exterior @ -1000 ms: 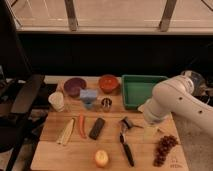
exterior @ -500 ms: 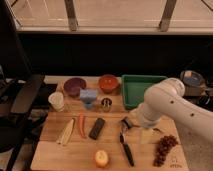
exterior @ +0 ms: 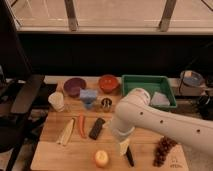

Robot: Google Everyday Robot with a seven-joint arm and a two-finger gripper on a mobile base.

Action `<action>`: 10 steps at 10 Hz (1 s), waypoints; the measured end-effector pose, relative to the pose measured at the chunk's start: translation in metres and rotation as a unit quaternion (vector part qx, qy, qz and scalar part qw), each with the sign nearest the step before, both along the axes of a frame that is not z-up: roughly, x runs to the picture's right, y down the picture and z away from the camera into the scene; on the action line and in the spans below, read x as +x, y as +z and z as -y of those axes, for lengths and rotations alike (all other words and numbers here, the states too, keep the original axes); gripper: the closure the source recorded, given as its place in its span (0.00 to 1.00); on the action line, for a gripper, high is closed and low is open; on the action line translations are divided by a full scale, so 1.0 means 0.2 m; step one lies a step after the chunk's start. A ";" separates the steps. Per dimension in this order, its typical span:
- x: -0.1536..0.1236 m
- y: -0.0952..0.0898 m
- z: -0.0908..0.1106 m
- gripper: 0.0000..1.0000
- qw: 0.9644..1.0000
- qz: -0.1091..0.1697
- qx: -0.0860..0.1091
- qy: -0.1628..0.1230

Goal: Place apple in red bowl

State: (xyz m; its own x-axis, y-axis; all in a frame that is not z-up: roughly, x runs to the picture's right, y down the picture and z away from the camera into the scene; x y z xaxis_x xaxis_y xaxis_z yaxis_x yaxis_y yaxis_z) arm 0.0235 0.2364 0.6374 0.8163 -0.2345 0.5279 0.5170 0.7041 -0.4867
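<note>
The apple (exterior: 101, 158), small and yellow-orange, lies near the front edge of the wooden table. The red bowl (exterior: 108, 82) stands at the back of the table, between a dark purple bowl (exterior: 74, 86) and a green tray (exterior: 148, 90). My white arm reaches in from the right and bends down over the table's middle. My gripper (exterior: 124, 146) hangs at its lower end, just right of the apple and well above it, not touching it. The arm hides part of the table behind it.
A white cup (exterior: 56, 101), a blue object (exterior: 88, 95) and a small can (exterior: 106, 103) stand before the bowls. A carrot (exterior: 82, 125), a pale long item (exterior: 66, 132) and a black bar (exterior: 97, 128) lie mid-table. Grapes (exterior: 163, 149) and a black-handled tool (exterior: 129, 158) lie at the front right.
My arm has swung left and down across the table, bringing the gripper from the right side to well above and beside the apple. The objects have not moved.
</note>
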 end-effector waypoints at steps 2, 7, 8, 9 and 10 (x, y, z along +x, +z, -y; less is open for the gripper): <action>-0.12 -0.06 -0.11 0.20 0.997 0.071 -0.008 -0.006; -0.16 -0.06 -0.15 0.20 0.996 0.083 -0.014 -0.017; -0.20 -0.03 -0.18 0.20 0.996 0.083 -0.023 -0.026; -0.23 0.03 -0.24 0.20 0.996 0.080 -0.033 -0.037; -0.25 0.09 -0.30 0.20 0.995 0.077 -0.043 -0.045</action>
State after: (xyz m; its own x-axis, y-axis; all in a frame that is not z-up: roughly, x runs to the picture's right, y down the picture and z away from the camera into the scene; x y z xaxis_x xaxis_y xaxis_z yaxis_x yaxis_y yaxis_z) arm -0.0258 0.2958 0.6548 0.7016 -0.2518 0.6666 0.6498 0.6099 -0.4536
